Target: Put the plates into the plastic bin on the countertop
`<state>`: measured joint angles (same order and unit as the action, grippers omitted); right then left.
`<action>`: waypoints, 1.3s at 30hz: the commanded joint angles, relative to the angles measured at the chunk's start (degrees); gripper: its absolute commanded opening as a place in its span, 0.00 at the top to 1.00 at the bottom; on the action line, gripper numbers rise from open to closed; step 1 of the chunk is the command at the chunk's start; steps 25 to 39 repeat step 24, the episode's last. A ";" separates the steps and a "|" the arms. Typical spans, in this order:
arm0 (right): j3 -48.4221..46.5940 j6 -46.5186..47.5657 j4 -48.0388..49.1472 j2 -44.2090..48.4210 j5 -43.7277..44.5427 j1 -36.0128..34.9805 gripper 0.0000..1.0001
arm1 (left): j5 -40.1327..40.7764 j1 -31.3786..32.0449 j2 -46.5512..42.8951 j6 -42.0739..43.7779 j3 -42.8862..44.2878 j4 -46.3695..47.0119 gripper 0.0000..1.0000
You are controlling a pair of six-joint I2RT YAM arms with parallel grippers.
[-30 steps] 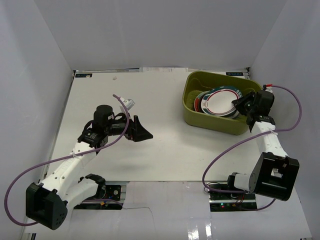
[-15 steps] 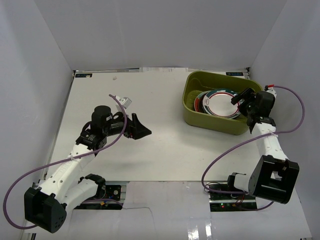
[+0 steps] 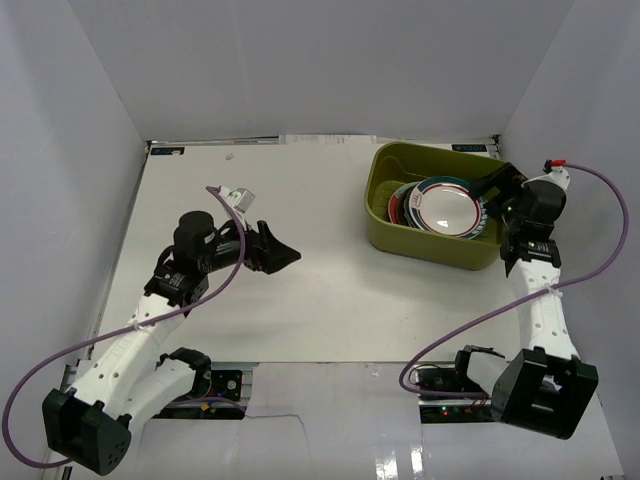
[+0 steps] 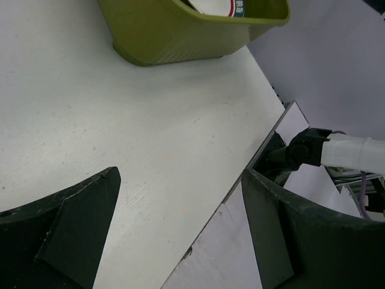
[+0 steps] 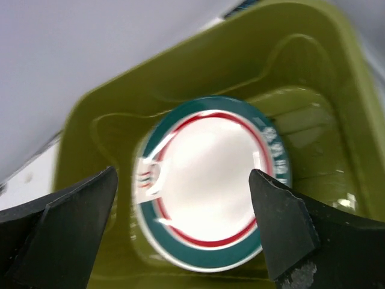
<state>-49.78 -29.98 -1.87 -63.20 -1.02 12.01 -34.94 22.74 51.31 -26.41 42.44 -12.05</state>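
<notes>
One bin [image 3: 385, 222] stands on one bench [image 3: 300, 300]. In the bin lies one stack of plates [image 3: 445, 205]: one teal-and-red-rimmed plate on top, with edges of at least two more beneath it; the full number cannot be told. Two arms [image 3: 140, 335], two left fingers [image 4: 66, 232], two right fingers [image 5: 292, 238], two purple cables [image 3: 598, 171].

The top plate [image 3: 447, 207] covers the other plates [image 3: 398, 207] in the plastic bin [image 3: 430, 248]. Only their left edges peek out. The right wrist view is blurry. The left wrist view cuts off the bin's top.
</notes>
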 commanded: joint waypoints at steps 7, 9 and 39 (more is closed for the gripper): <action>5.75 -17.65 29.19 13.89 -36.94 -1.99 0.77 | 9.08 0.29 -10.96 -3.47 6.86 10.37 0.04; 3.03 -17.57 29.21 16.43 -39.66 -2.69 0.92 | 10.67 0.29 -13.42 -3.99 7.66 11.61 0.02; -6.91 -7.99 16.02 29.54 -33.01 -4.36 0.04 | 18.24 0.29 -16.16 -4.17 13.55 12.76 0.02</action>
